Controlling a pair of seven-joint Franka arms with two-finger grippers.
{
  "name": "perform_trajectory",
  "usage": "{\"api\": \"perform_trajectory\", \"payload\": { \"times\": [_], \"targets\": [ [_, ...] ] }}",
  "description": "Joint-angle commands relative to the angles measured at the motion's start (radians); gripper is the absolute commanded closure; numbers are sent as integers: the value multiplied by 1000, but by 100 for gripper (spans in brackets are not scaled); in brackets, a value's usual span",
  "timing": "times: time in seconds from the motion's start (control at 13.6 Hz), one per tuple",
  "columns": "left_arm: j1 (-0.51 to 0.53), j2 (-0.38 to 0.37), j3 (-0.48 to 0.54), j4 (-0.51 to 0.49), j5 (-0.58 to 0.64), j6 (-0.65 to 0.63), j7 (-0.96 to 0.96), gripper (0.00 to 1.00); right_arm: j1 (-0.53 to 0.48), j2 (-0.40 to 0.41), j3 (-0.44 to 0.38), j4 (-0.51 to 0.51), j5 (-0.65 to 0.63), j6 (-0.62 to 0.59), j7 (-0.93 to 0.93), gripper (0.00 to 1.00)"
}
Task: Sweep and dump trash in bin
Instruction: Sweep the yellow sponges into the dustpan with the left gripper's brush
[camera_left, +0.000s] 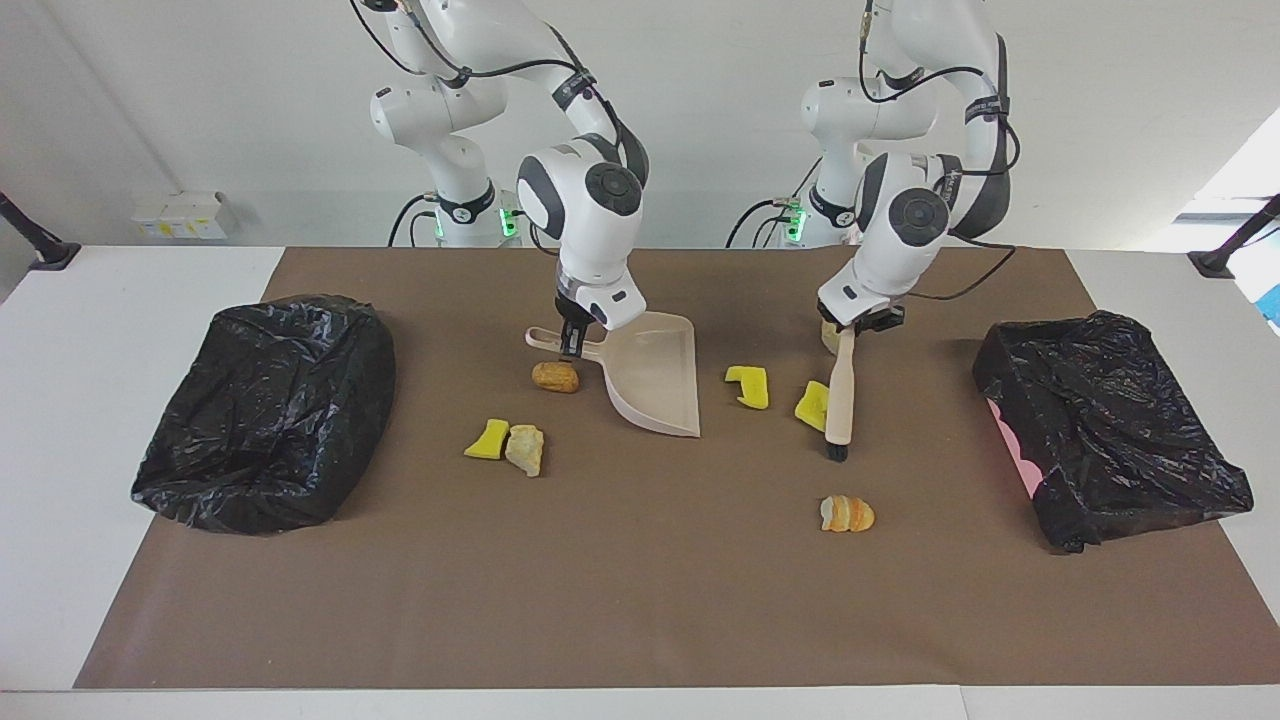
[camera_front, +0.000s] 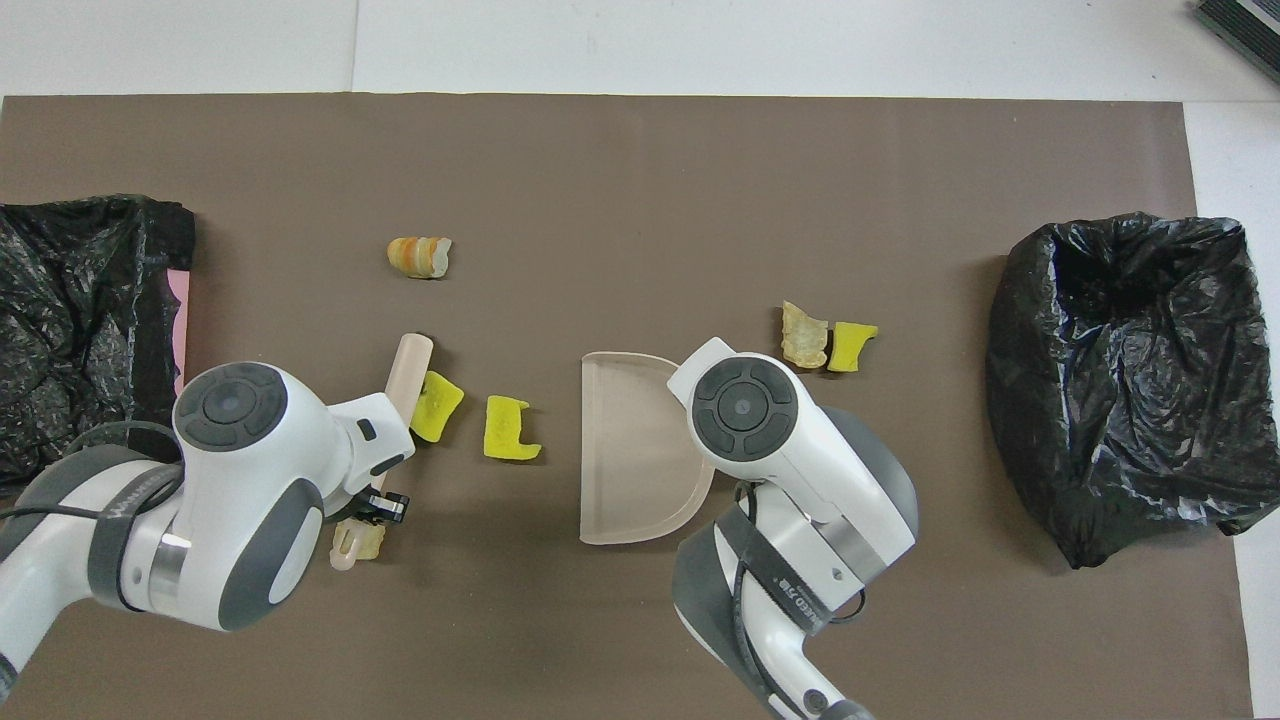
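Two black bags (camera_left: 265, 410) (camera_left: 1110, 440) flank seven scraps; left gripper (camera_left: 862, 325) clamps the brush (camera_left: 840, 395) touching a yellow bit (camera_left: 812, 405), right gripper (camera_left: 573, 343) clamps the dustpan (camera_left: 655, 385).

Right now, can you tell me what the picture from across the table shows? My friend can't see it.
The left gripper sweeps a brush against a yellow sponge bit, toward the dustpan held by the right gripper. More scraps lie on the brown mat, with a black bin bag at each end.
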Motion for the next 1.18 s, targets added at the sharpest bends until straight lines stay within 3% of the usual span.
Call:
{"api": "perform_trajectory", "payload": {
  "times": [0.0, 0.59, 0.96, 1.1],
  "targets": [
    [-13, -57, -56, -54, -98, 0, -40, 100, -10, 8, 5, -18, -19, 43, 10, 100],
    [-13, -45, -326, -13, -350, 95, -255, 100, -26, 37, 5, -18, -2, 92, 44, 100],
    [-2, -6, -331, 90, -364, 83, -347, 100, -26, 43, 5, -4, -2, 80, 44, 100],
    [4, -23, -314, 104, -364, -9, -404, 100, -23, 45, 5, 0, -2, 78, 46, 100]
  ]
}}
